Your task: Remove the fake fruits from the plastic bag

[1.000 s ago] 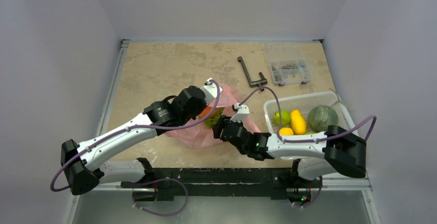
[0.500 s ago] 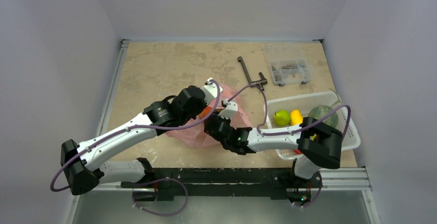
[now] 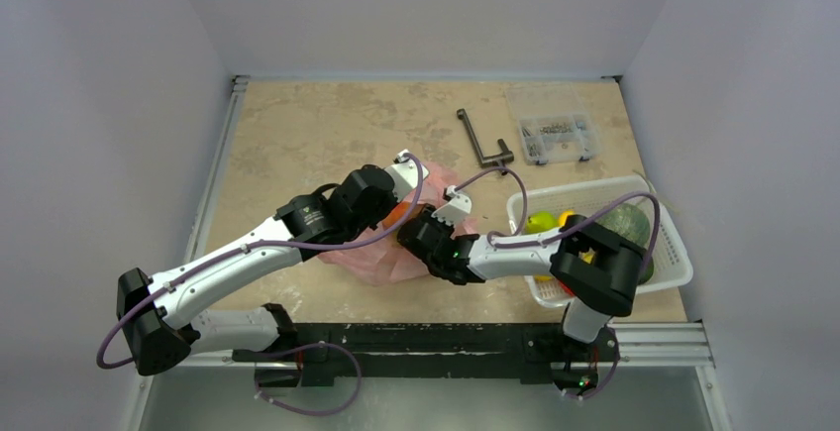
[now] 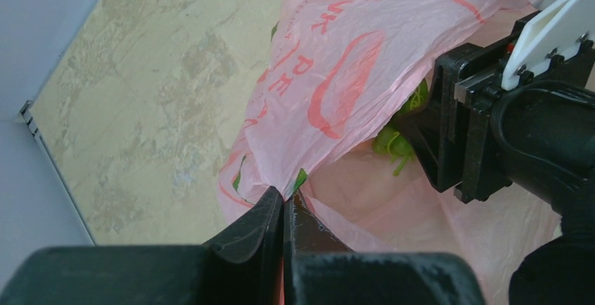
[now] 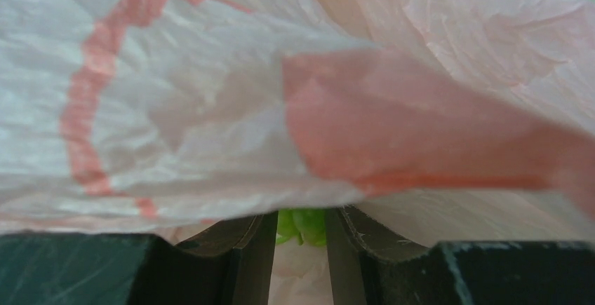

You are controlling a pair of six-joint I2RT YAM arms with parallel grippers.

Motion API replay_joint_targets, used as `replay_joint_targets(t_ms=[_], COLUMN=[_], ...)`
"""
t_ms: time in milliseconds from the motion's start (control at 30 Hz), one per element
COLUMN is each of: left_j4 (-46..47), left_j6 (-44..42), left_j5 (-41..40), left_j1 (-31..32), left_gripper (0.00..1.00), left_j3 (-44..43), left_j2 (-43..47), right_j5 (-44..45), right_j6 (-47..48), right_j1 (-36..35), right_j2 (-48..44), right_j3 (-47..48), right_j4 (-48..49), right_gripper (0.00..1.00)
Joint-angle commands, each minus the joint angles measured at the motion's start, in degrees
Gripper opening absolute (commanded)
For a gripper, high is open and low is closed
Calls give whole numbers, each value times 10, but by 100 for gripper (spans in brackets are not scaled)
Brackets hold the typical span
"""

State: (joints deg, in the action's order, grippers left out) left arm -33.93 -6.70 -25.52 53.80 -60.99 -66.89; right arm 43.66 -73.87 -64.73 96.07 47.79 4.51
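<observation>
Plastic bag (image 3: 381, 258) lies mid-table toward the front edge, between the two arms. Left gripper (image 4: 284, 201) is clamped flat on the rim film, holding the mouth up. Right gripper (image 5: 300, 249) is inside the mouth, fingers nearly together with the green grape bunch (image 5: 302, 226) apparently pinched between them. Only its own wrist view shows this; the overhead view hides it. Melon (image 3: 628, 221) and apple (image 3: 540, 221) sit in the white basket (image 3: 676, 253) — done. Grapes remain, plus something orange (image 3: 394, 215) — probably the peach.
</observation>
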Motion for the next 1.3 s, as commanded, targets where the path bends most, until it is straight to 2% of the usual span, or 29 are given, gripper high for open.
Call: replay_joint_targets(t_ms=[0, 200, 367, 533, 567, 600, 633, 800, 967, 1167, 1267], left_j4=[16, 16, 19, 21, 22, 21, 19, 23, 26, 32, 34], left_j6=[-8, -8, -9, -10, -10, -11, -10, -13, -12, -8, -3], left_j5=[6, 9, 10, 10, 10, 10, 10, 7, -18, -50, -65], left_j1=[3, 3, 3, 3, 3, 3, 3, 3, 2, 1, -2], left_gripper=[0, 0, 0, 0, 0, 0, 0, 0, 0, 0, 0], left_j3=[-4, -6, -3, -2, -2, -2, -4, -2, -1, 0, 0], left_j2=[13, 10, 12, 15, 15, 15, 15, 17, 19, 17, 18], right_j5=[16, 16, 39, 41, 42, 42, 40, 34, -1, -88, -143], right_j6=[-26, -86, -133, -131, -125, -114, -103, -63, -5, 97, 153], right_j1=[6, 6, 12, 14, 14, 14, 14, 14, 8, 7, 7], right_j2=[27, 64, 75, 90, 94, 97, 98, 65, -7, -83, -125], right_j3=[32, 42, 39, 69, 75, 77, 76, 72, 57, 25, -19], right_j4=[16, 15, 17, 7, 5, 16, 23, 30, 46, 109, 173], right_gripper=[31, 34, 32, 14, 10, 3, 0, 0, 0, 0, 0])
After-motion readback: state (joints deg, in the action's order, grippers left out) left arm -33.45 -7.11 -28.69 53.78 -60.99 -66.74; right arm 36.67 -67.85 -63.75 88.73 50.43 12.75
